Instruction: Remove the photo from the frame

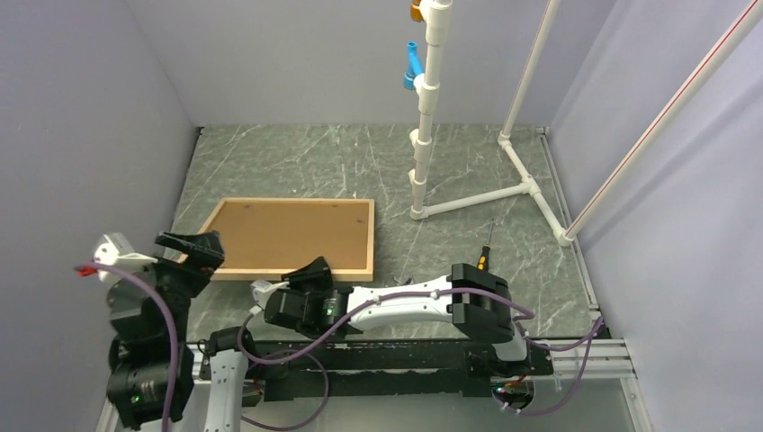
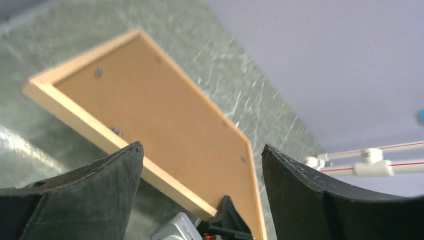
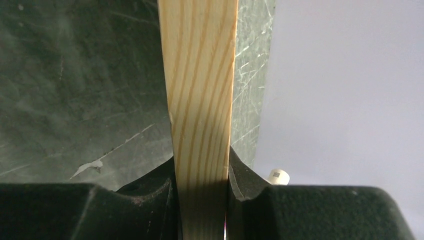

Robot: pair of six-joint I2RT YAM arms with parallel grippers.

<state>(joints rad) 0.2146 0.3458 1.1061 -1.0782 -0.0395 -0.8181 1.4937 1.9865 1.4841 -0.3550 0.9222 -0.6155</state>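
Note:
The frame [image 1: 297,273] of light wood is held with its near side raised off the green marbled table, with its plain brown backing board [image 1: 288,232] facing up. The photo is hidden beneath the board. My right gripper [image 1: 310,273] is shut on the frame's near strip close to its right end. In the right wrist view the strip [image 3: 200,90] runs between the gripper's [image 3: 202,170] two pads. My left gripper [image 1: 193,247] is open and empty above the frame's near left corner. In the left wrist view the frame [image 2: 100,127] and board [image 2: 165,115] show between the left gripper's [image 2: 200,150] spread fingers.
A white pipe stand [image 1: 423,135] with blue and orange fittings rises at the back centre, its base legs running right. A screwdriver [image 1: 486,256] lies right of the frame. Grey walls close in on three sides.

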